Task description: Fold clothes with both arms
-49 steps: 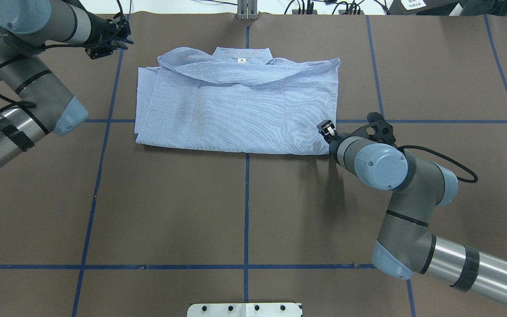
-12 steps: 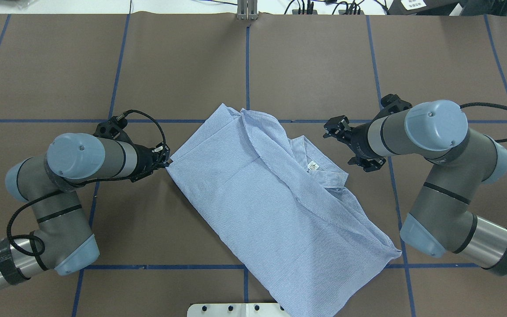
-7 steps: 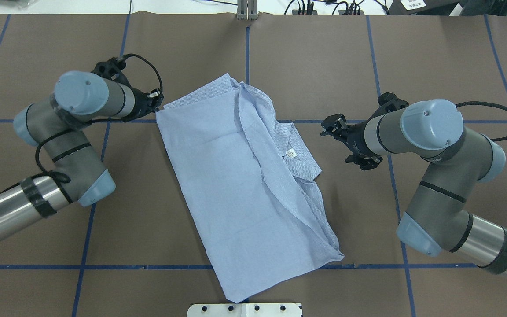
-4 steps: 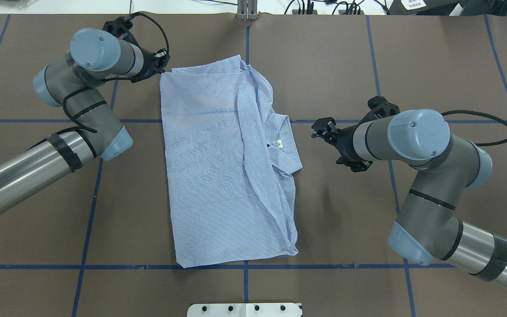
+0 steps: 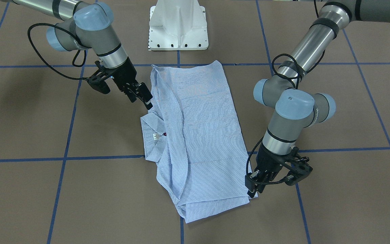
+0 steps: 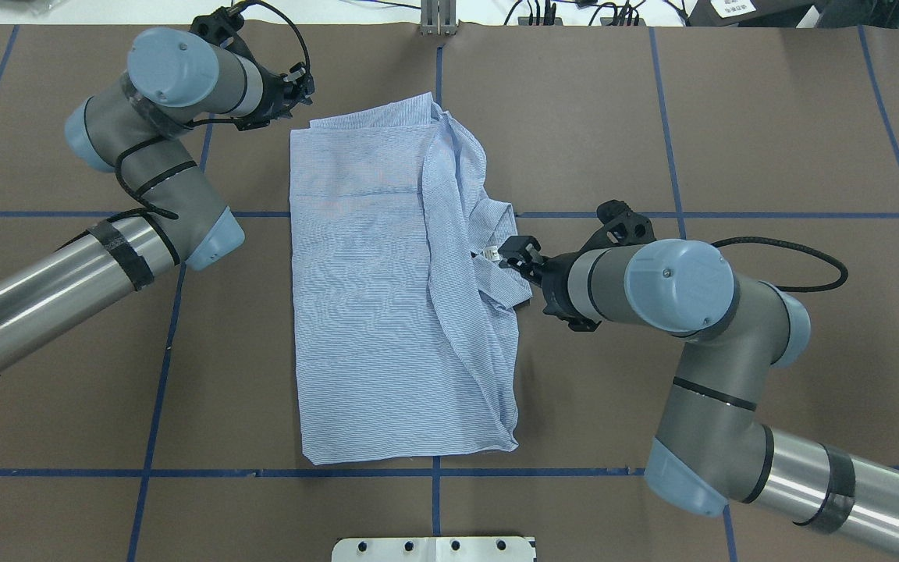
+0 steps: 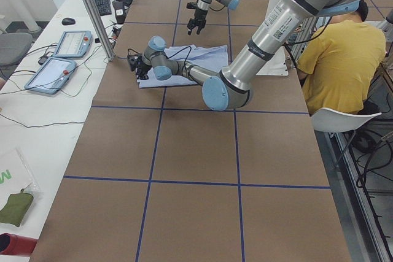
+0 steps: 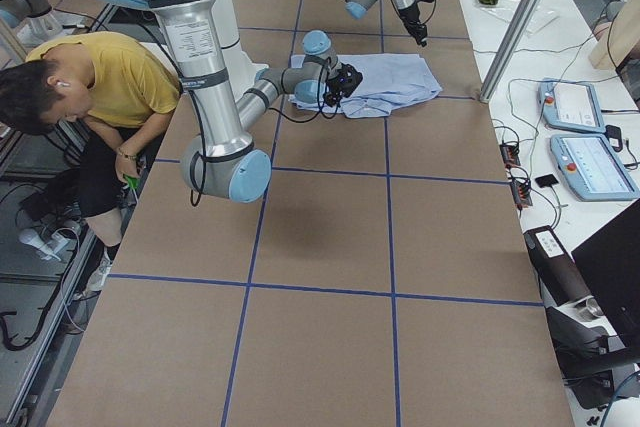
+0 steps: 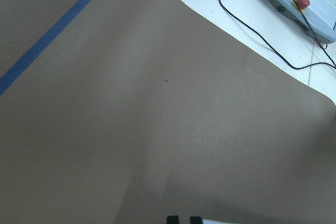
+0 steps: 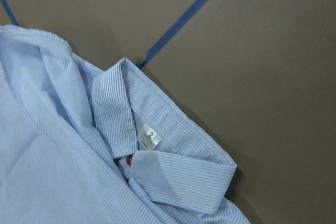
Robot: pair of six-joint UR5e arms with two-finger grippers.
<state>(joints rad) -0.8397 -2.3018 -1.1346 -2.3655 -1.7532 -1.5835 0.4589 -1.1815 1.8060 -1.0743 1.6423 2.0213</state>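
The striped light blue shirt (image 6: 371,297) lies folded lengthwise on the brown table, its collar (image 10: 178,177) with white label (image 10: 148,137) and a red button (image 10: 129,160) on the robot's right side. My left gripper (image 6: 307,90) sits at the shirt's far left corner (image 5: 251,189). In the left wrist view its fingertips (image 9: 171,219) stand nearly together, with a pale sliver of cloth beside them. My right gripper (image 6: 529,277) hovers open at the collar's edge (image 5: 142,101). Its fingers do not show in the right wrist view.
The white pedestal base (image 5: 178,30) stands at the robot's edge of the table, near the shirt's hem. Blue tape lines cross the brown mat. A seated person in yellow (image 7: 344,59) is beside the table. Control tablets (image 8: 580,137) and a metal post (image 7: 92,10) are at the far side.
The left gripper dragged a shirt corner, turning the shirt from crosswise to lengthwise. In the last half second the right gripper moved left to the collar. The left gripper shifted slightly farther.
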